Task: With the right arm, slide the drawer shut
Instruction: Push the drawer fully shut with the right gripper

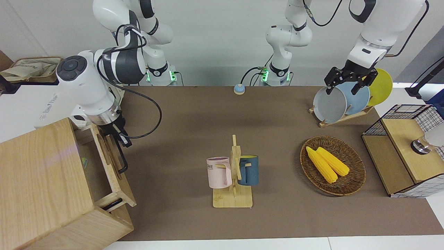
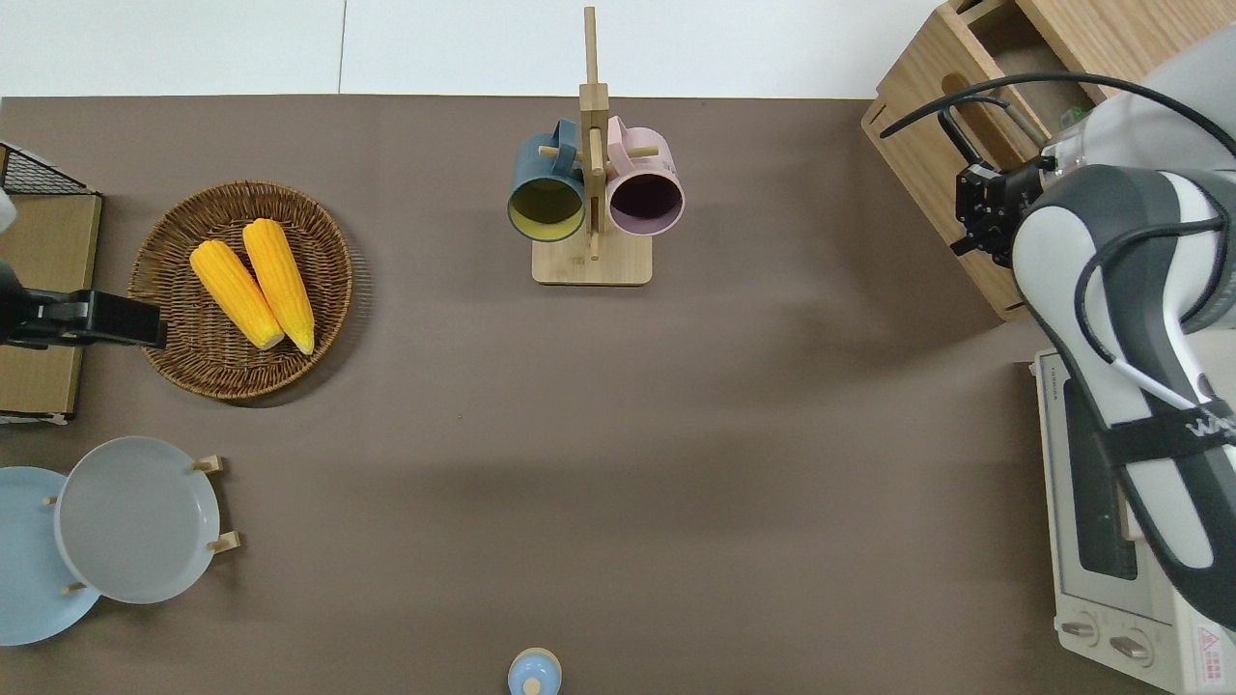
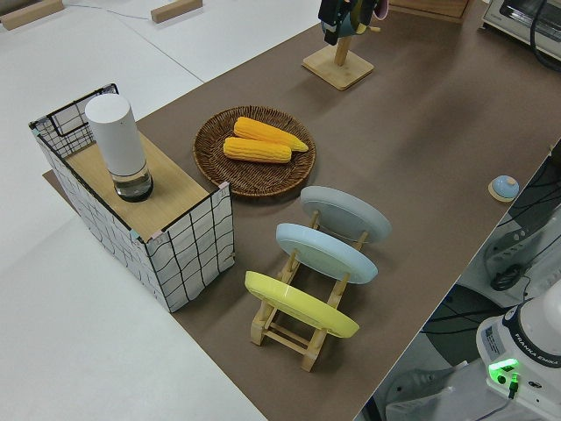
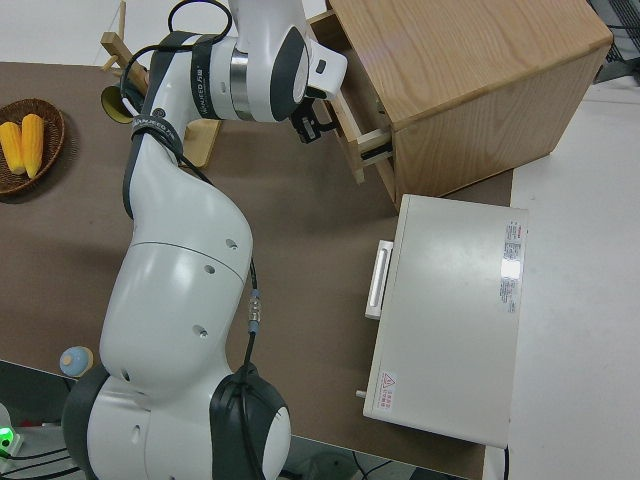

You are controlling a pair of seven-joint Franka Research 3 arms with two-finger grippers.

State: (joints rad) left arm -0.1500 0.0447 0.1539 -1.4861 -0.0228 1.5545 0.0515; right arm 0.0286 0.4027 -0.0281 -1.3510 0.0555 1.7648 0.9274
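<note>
**The drawer is almost shut, but the last push could go wrong**

The drawer point(image 1: 111, 163) sticks out only a little from the big wooden cabinet point(image 1: 41, 184), which stands at the right arm's end of the tabletop point(image 1: 215, 114). Next to the cabinet, nearer to the robots, is the white oven point(image 2: 1110, 521). A small gap at the top of the drawer is not closed yet.

The right arm point(image 1: 86, 86) reaches down to the front of the drawer. Its hand, the right hand point(image 1: 119, 135), is right by the top end of the black handle point(image 1: 121, 158). The hand is closed, but I cannot tell if it is holding the handle or only pushing on the wood.

What could go wrong? The hand is at one end of the drawer front, not in the middle. A push there could turn the drawer a bit, so it gets stuck on its rails and stops. If the hand is only leaning on the wood, it could slip off the edge. If the arm pushes too hard, the whole cabinet could slide. A little green packet point(image 1: 85, 160) shows in the gap, and it could get caught if it stands too tall.

The left arm is parked.
</note>
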